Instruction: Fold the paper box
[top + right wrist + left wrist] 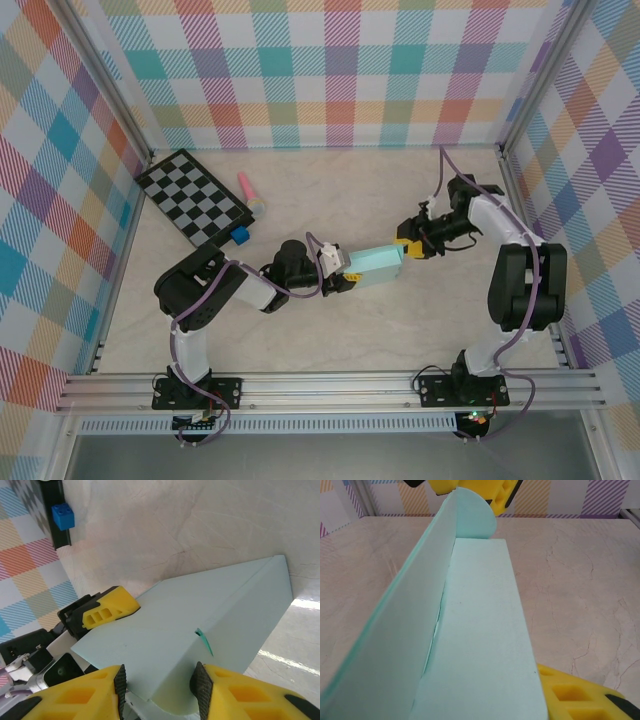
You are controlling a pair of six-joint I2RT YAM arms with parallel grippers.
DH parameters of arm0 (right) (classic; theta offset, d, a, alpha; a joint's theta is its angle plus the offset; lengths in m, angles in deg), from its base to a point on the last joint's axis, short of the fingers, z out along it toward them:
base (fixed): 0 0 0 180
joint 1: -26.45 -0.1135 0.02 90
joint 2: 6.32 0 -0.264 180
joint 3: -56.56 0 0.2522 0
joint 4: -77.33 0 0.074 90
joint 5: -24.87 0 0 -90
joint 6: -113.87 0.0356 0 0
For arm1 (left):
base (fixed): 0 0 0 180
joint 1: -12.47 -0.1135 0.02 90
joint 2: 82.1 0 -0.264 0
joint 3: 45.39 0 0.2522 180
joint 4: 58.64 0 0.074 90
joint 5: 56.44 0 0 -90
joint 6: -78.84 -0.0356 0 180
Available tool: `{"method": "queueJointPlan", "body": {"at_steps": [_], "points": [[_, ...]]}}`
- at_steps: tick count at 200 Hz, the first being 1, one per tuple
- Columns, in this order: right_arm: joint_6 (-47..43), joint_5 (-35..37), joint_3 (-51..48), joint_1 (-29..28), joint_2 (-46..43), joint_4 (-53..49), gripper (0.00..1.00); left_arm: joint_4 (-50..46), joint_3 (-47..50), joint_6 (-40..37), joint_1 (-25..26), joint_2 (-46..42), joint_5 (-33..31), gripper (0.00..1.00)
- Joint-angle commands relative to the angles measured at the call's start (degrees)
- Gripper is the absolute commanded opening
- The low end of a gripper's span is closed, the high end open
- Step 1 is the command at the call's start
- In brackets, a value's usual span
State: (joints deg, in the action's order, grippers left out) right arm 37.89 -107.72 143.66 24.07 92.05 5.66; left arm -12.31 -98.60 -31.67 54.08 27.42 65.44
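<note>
The paper box [378, 266], a pale mint-cyan card piece folded into a long narrow shape, is held just right of the middle of the marbled bench [330, 330], spanning the gap between the two arms. The left gripper [347, 277] is clenched on its left end. From the right wrist, one of its yellow fingers lies over the box's top face at the far end, and from the left wrist the other yellow finger [570, 695] pokes out from under the card at the lower right. The right gripper [408, 248] is part open at the opposite end, its dark ribbed pads [120, 685] standing apart with the box's end between them. In the left wrist view the box shows a long flat face with a taller panel standing up along its left side, and a rounded flap rises at the far end, next to the right gripper's yellow fingers. The right wrist view shows a crease running along the box and a small tab raised near the close end. I cannot tell whether the box's underside touches the bench. Well apart, in the far left corner, a black-and-white checkerboard [195, 197] lies tilted, with a small blue cube [240, 236] just beside its near corner and a pink marker [250, 192] close to its right edge.
</note>
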Motion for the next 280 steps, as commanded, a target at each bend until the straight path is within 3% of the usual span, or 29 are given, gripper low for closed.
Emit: {"method": "queueJointPlan", "body": {"at_steps": [1,83,175,210,249,280], "points": [[2.53,0.13,1.92,-3.02,1.47,-4.94,0.43,-3.3,-1.76,-2.47,0.78,-0.63,-0.75,0.43],[2.08,5.26,2.72,-4.73,3.19,-6.78,0.37,-3.97,-1.7,-3.22,0.75,-0.79,-1.02,0.43],[-0.05,8.31,-1.26,-5.11,-0.17,-0.26,0.29,-6.91,-2.65,-3.66,0.6,-1.23,-1.71,0.5],[1.92,9.87,-2.56,-5.14,-1.37,1.85,0.28,-7.03,-2.44,-2.71,0.23,-2.08,-1.32,0.66],[2.36,10.89,-2.22,-5.1,-4.66,5.25,0.44,-9.26,-2.28,-4.12,-0.49,-3.61,-1.17,0.64],[-8.29,15.44,-0.66,-5.02,-10.49,9.52,0.56,-9.28,-2.61,-4.34,-1.69,-3.61,1.06,0.61]]}}
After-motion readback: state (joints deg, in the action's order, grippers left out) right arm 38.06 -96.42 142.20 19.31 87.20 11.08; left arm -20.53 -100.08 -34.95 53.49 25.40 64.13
